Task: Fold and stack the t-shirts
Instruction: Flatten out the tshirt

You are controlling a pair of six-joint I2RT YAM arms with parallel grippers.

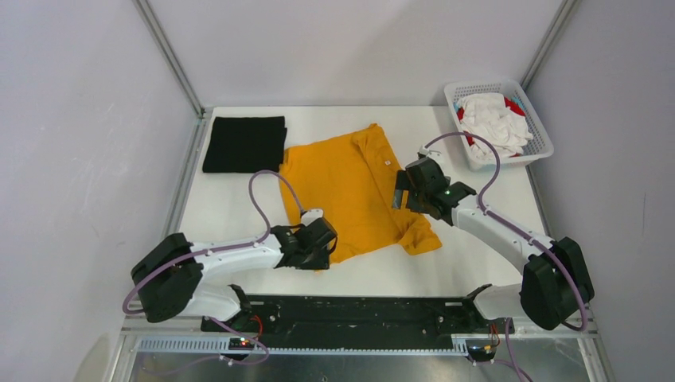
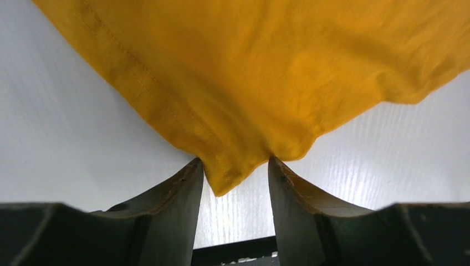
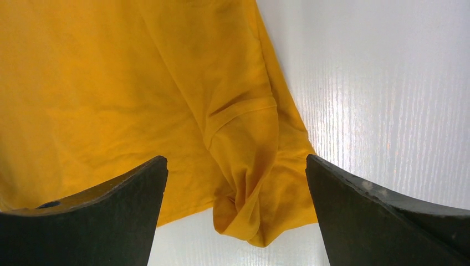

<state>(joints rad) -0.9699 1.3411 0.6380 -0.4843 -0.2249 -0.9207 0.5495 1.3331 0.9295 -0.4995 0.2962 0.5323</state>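
A mustard-orange t-shirt (image 1: 350, 191) lies spread out on the middle of the white table, its right sleeve bunched up (image 3: 255, 205). My left gripper (image 1: 325, 255) is low at the shirt's near-left corner. It is open, and the hem corner (image 2: 233, 172) sits loosely between the fingertips without being pinched. My right gripper (image 1: 400, 195) hovers wide open over the shirt's right side, straddling the crumpled sleeve from above. A folded black t-shirt (image 1: 244, 143) rests at the back left. White t-shirts (image 1: 495, 118) and a bit of a red one lie in the basket.
The white mesh basket (image 1: 541, 143) stands at the back right corner. Grey walls and metal frame posts enclose the table on three sides. The black base rail (image 1: 350, 314) runs along the near edge.
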